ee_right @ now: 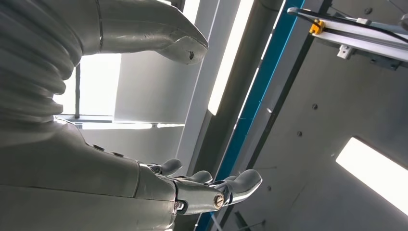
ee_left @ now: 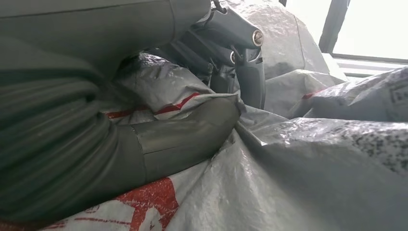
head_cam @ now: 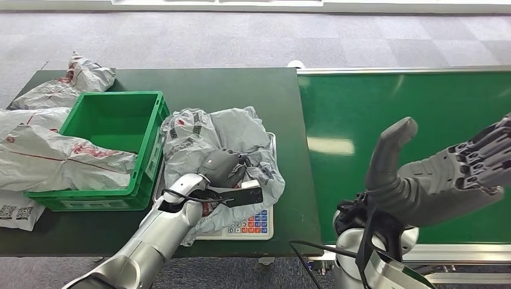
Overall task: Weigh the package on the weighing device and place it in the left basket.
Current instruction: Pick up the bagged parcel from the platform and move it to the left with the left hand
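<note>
Head view, starting at your left: grey parcels (head_cam: 60,153) spill over the left rim of the green basket (head_cam: 153,129), which stands on the dark bench (head_cam: 241,84) with most of its floor bare. That bare floor is why it can take one more package. More parcels (head_cam: 84,78) lie on the bench behind it.

Just beside the basket, the grey package (head_cam: 211,129) lies crumpled across the weighing device (head_cam: 253,226), draping over the platform so that only the keypad end shows. It sits there, I judge, so its weight can register.

Your left robot hand (head_cam: 226,168) is down on the package, fingers closed into the plastic. The left wrist view confirms it: the thumb (ee_left: 187,130) presses a fold of film with a red stripe against the dark fingers (ee_left: 240,62), so the robot hand is holding the package. The grip looks like a bunched pinch on loose film, so expect the bag to sag and swing when lifted toward the basket.

Further right runs the green conveyor (head_cam: 391,108). Over it your right robot hand (head_cam: 446,168) is raised with fingers spread wide and holding nothing; the right wrist view looks at the ceiling past its thumb (ee_right: 159,29). It seems parked clear of the work.
</note>
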`<state>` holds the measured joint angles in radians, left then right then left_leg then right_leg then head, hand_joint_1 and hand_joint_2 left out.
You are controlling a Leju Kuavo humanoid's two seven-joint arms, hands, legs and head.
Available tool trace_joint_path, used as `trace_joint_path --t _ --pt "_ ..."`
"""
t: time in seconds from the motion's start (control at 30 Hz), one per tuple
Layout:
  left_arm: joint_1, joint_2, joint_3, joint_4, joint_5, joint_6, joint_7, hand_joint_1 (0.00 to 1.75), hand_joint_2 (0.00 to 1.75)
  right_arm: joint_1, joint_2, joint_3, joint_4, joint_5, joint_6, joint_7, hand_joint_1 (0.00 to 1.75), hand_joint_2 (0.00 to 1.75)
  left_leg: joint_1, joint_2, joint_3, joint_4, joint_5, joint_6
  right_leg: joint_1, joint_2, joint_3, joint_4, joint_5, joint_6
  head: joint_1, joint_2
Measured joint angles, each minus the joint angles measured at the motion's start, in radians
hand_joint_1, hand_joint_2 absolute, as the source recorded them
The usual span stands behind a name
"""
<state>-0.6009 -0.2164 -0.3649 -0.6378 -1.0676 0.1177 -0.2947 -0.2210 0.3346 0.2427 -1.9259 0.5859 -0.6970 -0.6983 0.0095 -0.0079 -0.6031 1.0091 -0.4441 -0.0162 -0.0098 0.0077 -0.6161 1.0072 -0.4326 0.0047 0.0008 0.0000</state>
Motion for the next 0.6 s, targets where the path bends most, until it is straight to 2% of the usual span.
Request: trace_joint_path --t 0.3,0.4,0.47,0.6 --pt "-0.006 0.001 -0.008 0.003 -0.007 0.009 0.008 1.75 1.75 0.000 0.000 0.000 0.005 0.000 0.000 0.000 0.00 1.75 0.000 0.000 0.000 0.000 0.000 0.000 0.000 0.000 0.000 0.000 0.000 0.000 0.000 0.000" --pt "-0.008 0.004 -0.008 0.003 -0.030 0.039 0.041 1.75 1.75 0.000 0.000 0.000 0.007 0.001 0.000 0.000 0.00 1.75 0.000 0.000 0.000 0.000 0.000 0.000 0.000 0.000 0.000 0.000 0.000 0.000 0.000 0.000" --pt "-0.012 0.011 -0.008 -0.005 -0.085 0.120 0.113 1.75 1.75 0.000 0.000 0.000 0.007 0.007 0.000 0.000 0.00 1.75 0.000 0.000 0.000 0.000 0.000 0.000 0.000 0.000 0.000 0.000 0.000 0.000 0.000 0.000" --pt "-0.037 0.056 0.008 -0.079 -0.252 0.397 0.321 1.75 1.75 0.003 0.000 -0.002 0.006 0.017 0.000 0.000 0.00 1.75 0.001 0.000 0.000 0.000 0.001 -0.001 0.001 0.001 -0.001 0.001 0.001 -0.001 0.000 0.000"
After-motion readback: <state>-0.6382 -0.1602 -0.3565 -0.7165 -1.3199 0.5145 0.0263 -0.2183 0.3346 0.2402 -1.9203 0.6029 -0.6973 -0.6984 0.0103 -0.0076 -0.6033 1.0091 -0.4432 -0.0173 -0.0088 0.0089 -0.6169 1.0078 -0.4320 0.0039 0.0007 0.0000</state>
